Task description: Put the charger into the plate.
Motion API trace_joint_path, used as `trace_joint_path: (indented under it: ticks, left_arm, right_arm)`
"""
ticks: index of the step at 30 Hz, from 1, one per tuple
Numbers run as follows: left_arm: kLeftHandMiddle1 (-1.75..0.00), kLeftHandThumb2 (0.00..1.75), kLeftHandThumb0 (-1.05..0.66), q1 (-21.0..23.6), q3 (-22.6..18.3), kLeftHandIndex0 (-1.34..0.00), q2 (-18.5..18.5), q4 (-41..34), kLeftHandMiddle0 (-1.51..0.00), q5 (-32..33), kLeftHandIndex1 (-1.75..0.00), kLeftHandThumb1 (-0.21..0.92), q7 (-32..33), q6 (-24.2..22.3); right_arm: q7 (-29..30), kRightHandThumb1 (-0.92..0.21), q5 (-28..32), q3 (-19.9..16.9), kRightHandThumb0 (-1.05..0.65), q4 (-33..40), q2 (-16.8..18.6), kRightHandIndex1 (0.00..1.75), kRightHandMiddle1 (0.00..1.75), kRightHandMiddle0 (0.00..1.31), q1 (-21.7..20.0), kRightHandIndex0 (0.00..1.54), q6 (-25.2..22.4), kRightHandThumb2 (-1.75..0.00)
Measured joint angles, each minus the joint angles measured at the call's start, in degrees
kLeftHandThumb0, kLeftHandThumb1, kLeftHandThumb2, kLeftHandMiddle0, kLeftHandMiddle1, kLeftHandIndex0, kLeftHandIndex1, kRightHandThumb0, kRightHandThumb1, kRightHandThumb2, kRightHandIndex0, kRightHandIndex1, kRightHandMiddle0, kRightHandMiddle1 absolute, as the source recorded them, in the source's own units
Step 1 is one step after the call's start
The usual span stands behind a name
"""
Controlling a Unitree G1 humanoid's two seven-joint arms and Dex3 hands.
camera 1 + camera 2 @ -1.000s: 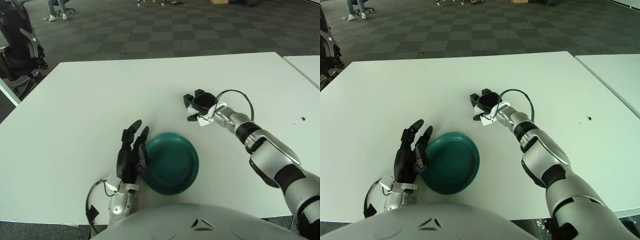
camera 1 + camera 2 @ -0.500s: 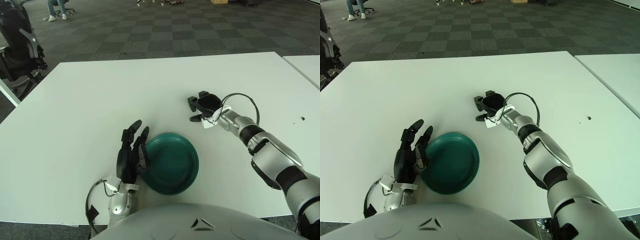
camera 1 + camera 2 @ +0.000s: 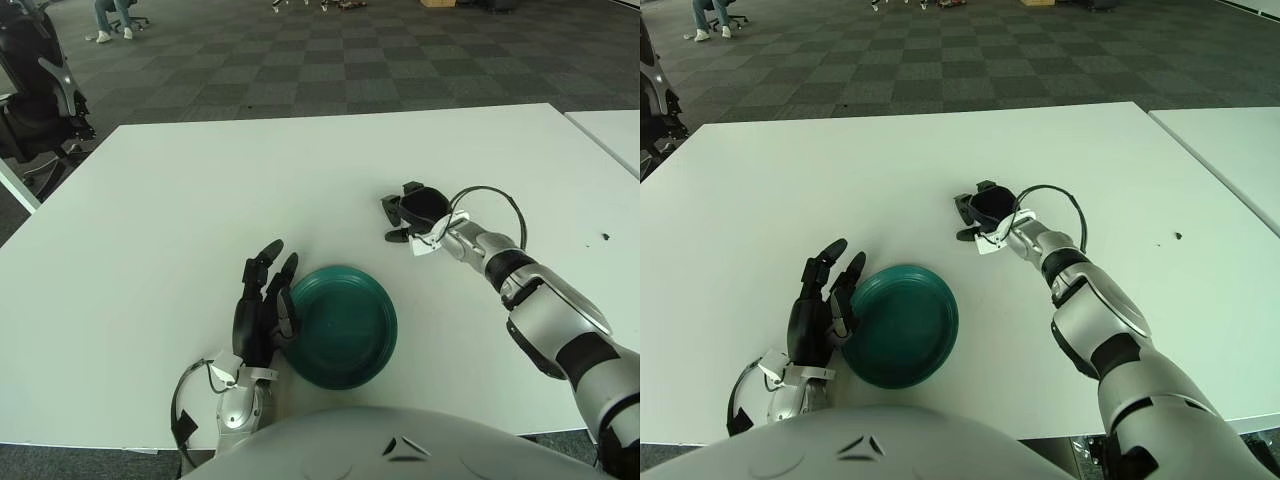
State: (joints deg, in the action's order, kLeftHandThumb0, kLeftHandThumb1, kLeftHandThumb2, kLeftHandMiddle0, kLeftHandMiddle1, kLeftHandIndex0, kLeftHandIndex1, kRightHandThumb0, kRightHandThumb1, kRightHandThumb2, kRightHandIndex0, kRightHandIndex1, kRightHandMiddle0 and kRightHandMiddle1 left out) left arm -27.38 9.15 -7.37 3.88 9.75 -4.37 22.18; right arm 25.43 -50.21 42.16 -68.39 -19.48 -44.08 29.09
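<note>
A white table (image 3: 200,190) fills most of the view, with dark checkered carpet beyond its far edge, an office chair (image 3: 35,95) off the far-left corner and a second white table (image 3: 612,135) at the right. Near the front edge sits a round teal plate (image 3: 343,326), shallow and dished, with nothing in it. The left hand (image 3: 262,305) lies at the plate's 9 o'clock, black fingers extended and slightly apart, the fingertips just beside the rim, holding nothing. The right hand (image 3: 408,212) shows at roughly 1 o'clock from the plate, well apart from it, its black fingers curled and hiding whatever they may hold; this may be the charger (image 3: 990,207). Its shape, long axis and heading are hidden by the fingers. A thin black cable (image 3: 487,200) loops in an arc from the hand back toward the silver forearm. A small dark speck (image 3: 605,238) marks the table far to the right.
</note>
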Motion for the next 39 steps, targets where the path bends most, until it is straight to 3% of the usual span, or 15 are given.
trace_joint_path:
  ticks: [7,14,16,17,19,21,23,26,28,32,39]
  left_arm:
    - [-0.03,0.93,-0.96,0.0,0.0,-0.12,0.0,0.0,-0.6,-0.1,-0.9,0.92,0.0,0.0]
    - [-0.03,0.93,-0.96,0.0,0.0,-0.12,0.0,0.0,-0.6,-0.3,-0.9,0.92,0.1,0.1]
    - [-0.03,0.93,-0.96,0.0,0.0,-0.12,0.0,0.0,-0.6,-0.3,-0.9,0.92,0.1,0.1]
    - [-0.03,0.93,-0.96,0.0,-0.1,-0.12,0.0,0.0,-0.61,-0.3,-0.9,0.92,0.1,0.1]
    - [-0.03,0.93,-0.96,0.0,-0.1,-0.12,0.0,0.1,-0.61,-0.3,-0.9,0.92,0.2,0.1]
    - [-0.03,0.93,-0.96,0.0,-0.1,-0.13,0.0,0.1,-0.61,-0.3,-0.91,0.92,0.2,0.0]
    - [-0.03,0.92,-0.96,0.0,-0.1,-0.13,0.0,0.1,-0.61,-0.4,-0.91,0.92,0.2,0.0]
    - [-0.03,0.92,-0.96,0.1,-0.1,-0.13,0.0,0.1,-0.61,-0.4,-0.91,0.92,0.2,0.0]
    - [-0.03,0.92,-0.97,0.1,-0.1,-0.13,0.0,0.1,-0.61,-0.4,-0.91,0.92,0.2,0.0]
    - [-0.03,0.92,-0.97,0.1,-0.1,-0.14,0.0,0.1,-0.62,-0.3,-0.92,0.92,0.2,0.0]
    - [-0.03,0.92,-0.97,0.1,-0.1,-0.15,0.0,0.1,-0.61,-0.4,-0.93,0.92,0.2,0.1]
  right_arm:
    - [0.9,-0.92,0.0,-0.1,-0.77,-0.5,-0.1,1.75,1.75,0.76,0.0,0.88,0.9,-0.77]
    - [0.7,-0.92,0.0,-0.1,-0.77,-0.5,-0.2,1.75,1.75,0.66,0.0,0.85,1.2,-0.75]
    - [-0.3,-0.92,0.1,-0.2,-0.78,-0.5,-0.1,1.75,1.75,0.45,0.0,0.75,1.1,-0.73]
    - [-1.0,-0.92,0.3,-0.4,-0.8,-0.5,-0.1,1.71,1.7,0.32,0.0,0.56,0.9,-0.73]
    - [-3.0,-0.92,0.6,-0.8,-0.82,-0.5,-0.1,1.69,1.65,0.21,-0.4,0.39,0.3,-0.73]
    - [-5.1,-0.92,1.0,-1.0,-0.84,-0.4,-0.1,1.48,1.48,0.11,-0.8,0.24,-0.3,-0.73]
    - [-6.6,-0.92,1.2,-1.1,-0.88,-0.3,0.0,0.86,1.09,0.04,-1.0,0.21,-1.2,-0.74]
    - [-7.7,-0.92,1.3,-1.3,-0.92,0.2,-0.1,0.43,0.86,0.01,-1.4,0.23,-2.5,-0.74]
    - [-9.0,-0.92,1.2,-1.3,-0.96,0.9,-0.2,0.24,0.69,0.01,-1.5,0.18,-4.4,-0.77]
    - [-13.4,-0.92,1.1,-1.3,-1.03,3.6,-0.1,0.06,0.44,0.0,-1.4,0.08,-10.3,-0.81]
    - [-21.0,-0.92,1.2,-2.3,-1.05,10.2,-0.5,0.0,0.14,0.0,-0.3,0.0,-17.6,-0.83]
